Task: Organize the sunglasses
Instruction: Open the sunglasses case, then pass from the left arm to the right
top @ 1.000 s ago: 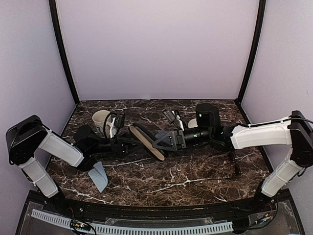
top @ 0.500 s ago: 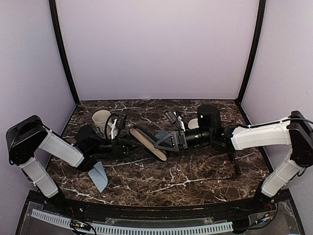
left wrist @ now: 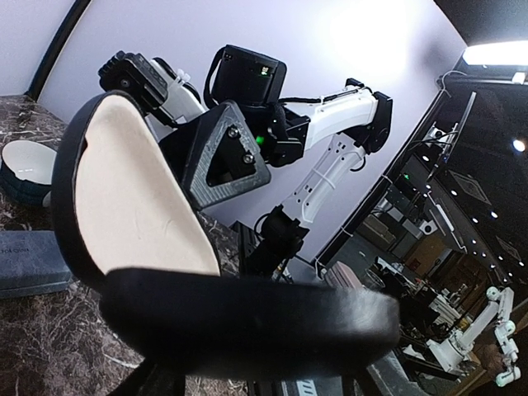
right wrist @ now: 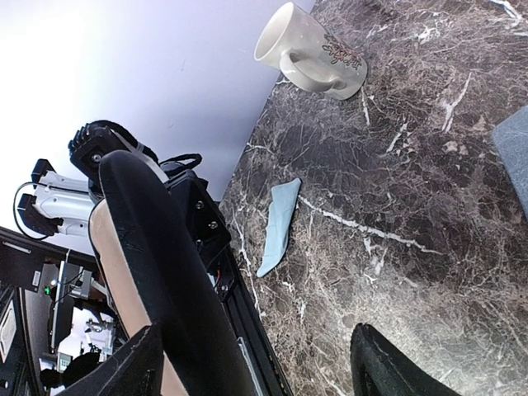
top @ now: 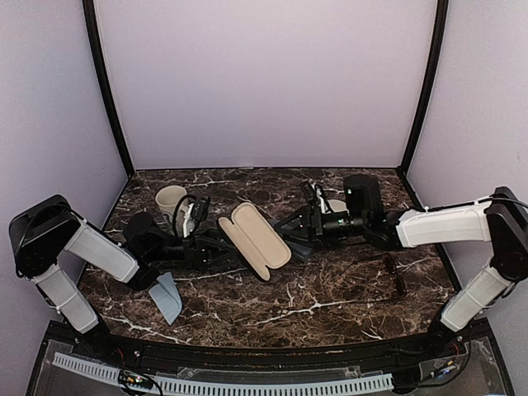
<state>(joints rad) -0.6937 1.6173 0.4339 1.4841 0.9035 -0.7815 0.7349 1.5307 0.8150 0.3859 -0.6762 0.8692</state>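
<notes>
Dark marble table [top: 330, 307], lilac walls [top: 264, 82], black case [top: 256, 239] lying open.
Our left gripper [top: 216, 246] pinches the case's lower shell; our right gripper [top: 290, 231] hangs spread beside the lid. The sunglasses [top: 395, 276] lie on the marble near the right forearm. Of the wrist views, only the left shows a bowl [left wrist: 21, 169]; only the right, the print on the mug [right wrist: 309, 49].

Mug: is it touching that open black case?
Apart. The right wrist view shows the mug standing far across the marble from the case.

Overhead camera behind my arms, wrist cameras low, facing each other, all sharing the open black beige-lined case [top: 256, 242]
</notes>
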